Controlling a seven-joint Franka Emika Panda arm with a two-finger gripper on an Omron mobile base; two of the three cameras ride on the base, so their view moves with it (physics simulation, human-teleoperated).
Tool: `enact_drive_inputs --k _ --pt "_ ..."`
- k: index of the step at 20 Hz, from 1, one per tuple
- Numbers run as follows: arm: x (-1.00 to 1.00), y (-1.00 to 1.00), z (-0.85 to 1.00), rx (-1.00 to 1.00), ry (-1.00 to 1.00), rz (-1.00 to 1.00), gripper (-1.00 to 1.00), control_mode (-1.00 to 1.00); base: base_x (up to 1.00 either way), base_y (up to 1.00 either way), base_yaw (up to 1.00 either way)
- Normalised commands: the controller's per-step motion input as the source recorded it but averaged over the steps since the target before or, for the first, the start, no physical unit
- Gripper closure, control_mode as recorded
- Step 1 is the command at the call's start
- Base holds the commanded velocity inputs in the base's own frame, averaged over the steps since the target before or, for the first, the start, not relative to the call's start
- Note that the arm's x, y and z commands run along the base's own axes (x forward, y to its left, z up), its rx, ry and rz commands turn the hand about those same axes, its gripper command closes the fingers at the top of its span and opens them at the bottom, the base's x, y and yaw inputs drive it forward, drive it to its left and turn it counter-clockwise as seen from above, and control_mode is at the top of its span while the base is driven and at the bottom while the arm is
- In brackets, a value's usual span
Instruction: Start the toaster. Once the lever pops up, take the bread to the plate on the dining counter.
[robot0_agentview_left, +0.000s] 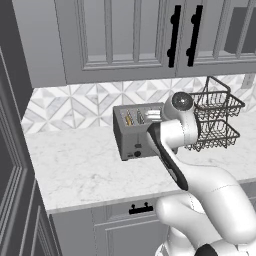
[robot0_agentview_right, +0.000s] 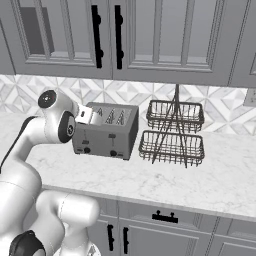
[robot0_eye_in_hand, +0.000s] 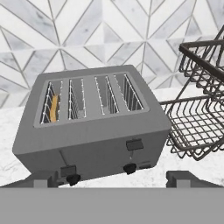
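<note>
The grey four-slot toaster (robot0_eye_in_hand: 94, 135) stands on the white worktop against the tiled wall, also seen as toaster (robot0_agentview_left: 131, 135) and toaster (robot0_agentview_right: 107, 134). A golden slice of bread (robot0_eye_in_hand: 54, 108) sits low in its leftmost slot, bread (robot0_agentview_left: 128, 119). The left lever (robot0_eye_in_hand: 68, 170) is well below the right lever (robot0_eye_in_hand: 134, 144). My gripper (robot0_eye_in_hand: 113, 179) is open, just in front of the toaster's front face and holding nothing, its fingertips (robot0_eye_in_hand: 43, 178) wide apart. The arm hides part of the toaster in both base views. The plate and the dining counter are out of view.
A dark two-tier wire basket rack (robot0_eye_in_hand: 199, 113) stands close to the toaster's right, rack (robot0_agentview_left: 216, 121), rack (robot0_agentview_right: 172, 134). Grey wall cabinets hang above. The marble worktop (robot0_agentview_left: 75, 165) stretches left of the toaster. A tall dark panel (robot0_agentview_left: 12, 175) borders the left.
</note>
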Motion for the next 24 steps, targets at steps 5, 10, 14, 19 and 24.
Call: enact_drive_inputs --k 5,10,14,19,24 --pt "0.00 0.00 0.00 0.00 0.00 0.00 -1.00 -1.00 0.00 0.00 0.00" --pt "0.00 0.00 0.00 0.00 0.00 0.00 -1.00 -1.00 0.00 0.00 0.00" --pt "0.00 0.00 0.00 0.00 0.00 0.00 -1.00 -1.00 0.00 0.00 0.00" --pt "0.00 0.00 0.00 0.00 0.00 0.00 -1.00 -1.00 0.00 0.00 0.00" --pt "0.00 0.00 0.00 0.00 0.00 0.00 -1.00 -1.00 0.00 0.00 0.00"
